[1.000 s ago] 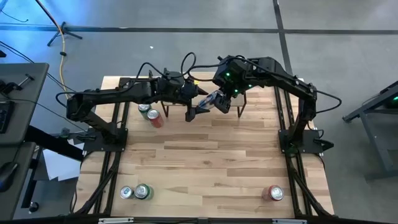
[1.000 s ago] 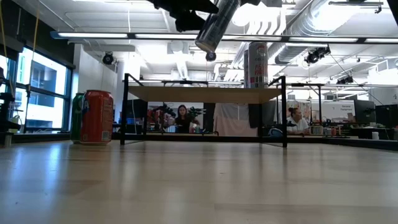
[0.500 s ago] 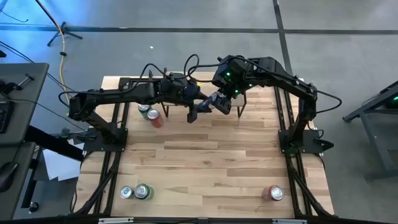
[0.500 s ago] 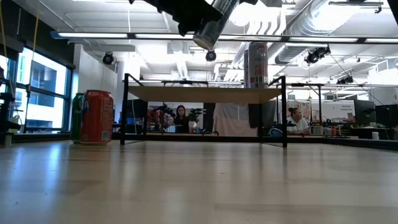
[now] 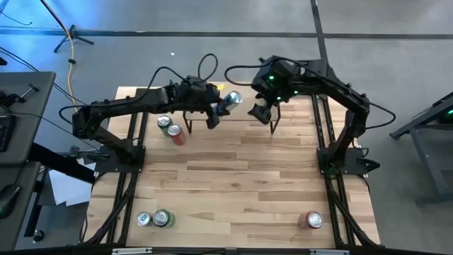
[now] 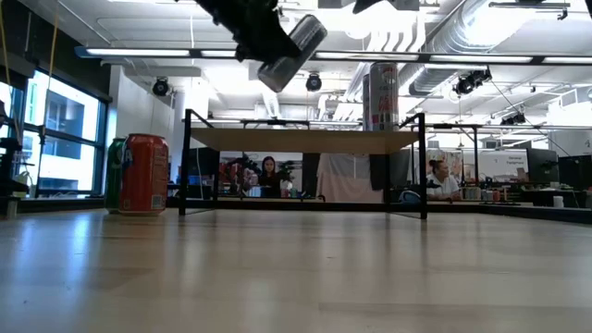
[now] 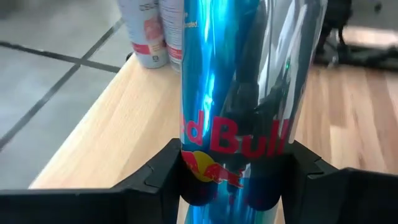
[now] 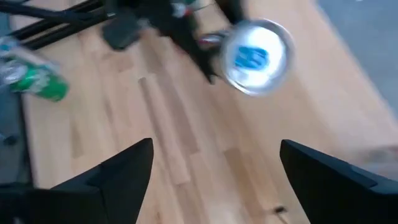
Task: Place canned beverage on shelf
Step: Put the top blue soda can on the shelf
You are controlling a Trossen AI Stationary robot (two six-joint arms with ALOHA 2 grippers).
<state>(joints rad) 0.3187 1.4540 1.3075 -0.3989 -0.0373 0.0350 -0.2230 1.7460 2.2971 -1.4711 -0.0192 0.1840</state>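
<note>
A blue and silver canned beverage (image 5: 231,100) hangs tilted in the air above the shelf (image 6: 305,139), a small light-wood board on black legs at the table's far side. My left gripper (image 5: 218,113) is shut on the can (image 7: 236,93). To the can's right, my right gripper (image 5: 260,112) stands open with nothing between its fingers. Its wrist view shows the can's round end (image 8: 255,57) ahead of it. Two other cans stand upright on the shelf's right end. My left gripper pinches the can's body between its two fingers (image 7: 168,180), on opposite sides at the red lettering (image 7: 236,146). The fingers lie across the can. The can (image 6: 291,51) is lifted clear of the shelf and tilted, reaching away past the fingertips.
A red can (image 6: 145,173) and a green can (image 6: 116,173) stand on the table left of the shelf. More cans lie near the table's front edge, two at the left (image 5: 156,218) and one at the right (image 5: 310,219). People sit in the room behind.
My left gripper has shut on the can that my right gripper held. My right gripper has opened, let go and drawn back toward the table's right. My left gripper has then carried the can toward the table's far left, tipping it more toward level.
</note>
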